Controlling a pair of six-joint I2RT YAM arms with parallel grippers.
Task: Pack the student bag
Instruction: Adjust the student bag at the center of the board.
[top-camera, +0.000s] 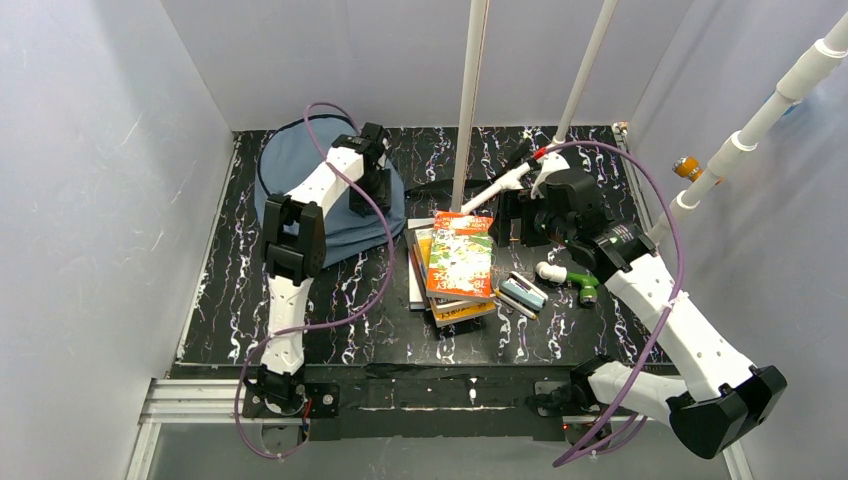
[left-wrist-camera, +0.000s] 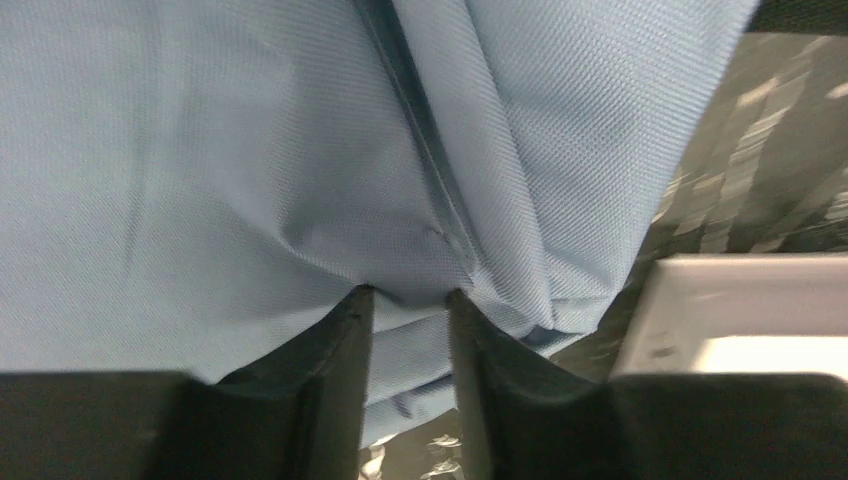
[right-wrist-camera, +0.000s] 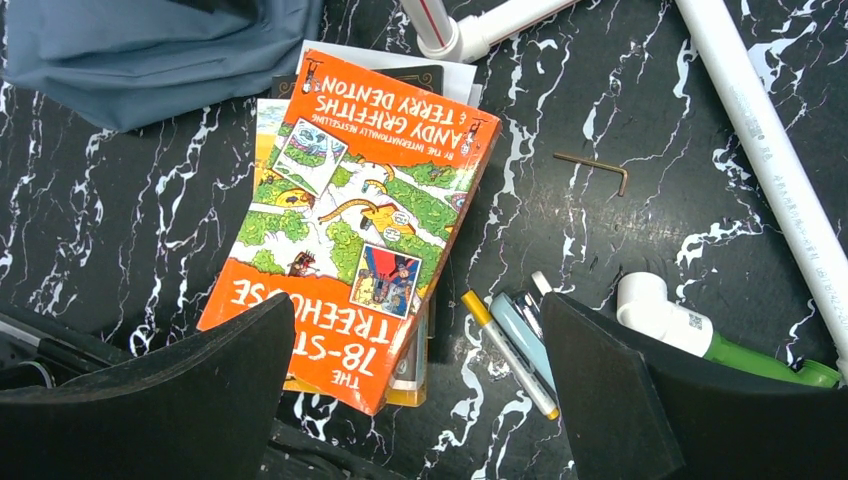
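Observation:
The student bag (top-camera: 300, 165) is a slate-blue backpack lying flat at the back left of the table; its corner also shows in the right wrist view (right-wrist-camera: 140, 50). My left gripper (top-camera: 362, 205) closes on the bag's right side. In the left wrist view the gripper (left-wrist-camera: 410, 295) pinches a fold of the blue fabric (left-wrist-camera: 250, 150) beside a dark zipper line, with wrinkles spreading from the tips. My right gripper (top-camera: 510, 225) hovers open above the book stack (top-camera: 460, 255), and nothing sits between its fingers (right-wrist-camera: 417, 300).
An orange Treehouse book (right-wrist-camera: 360, 200) tops the stack. Pens (right-wrist-camera: 510, 350) and a white pipe elbow with a green fitting (right-wrist-camera: 700, 335) lie right of it, with a small hex key (right-wrist-camera: 595, 165) further back. White PVC poles (top-camera: 470, 90) rise from the table's back middle.

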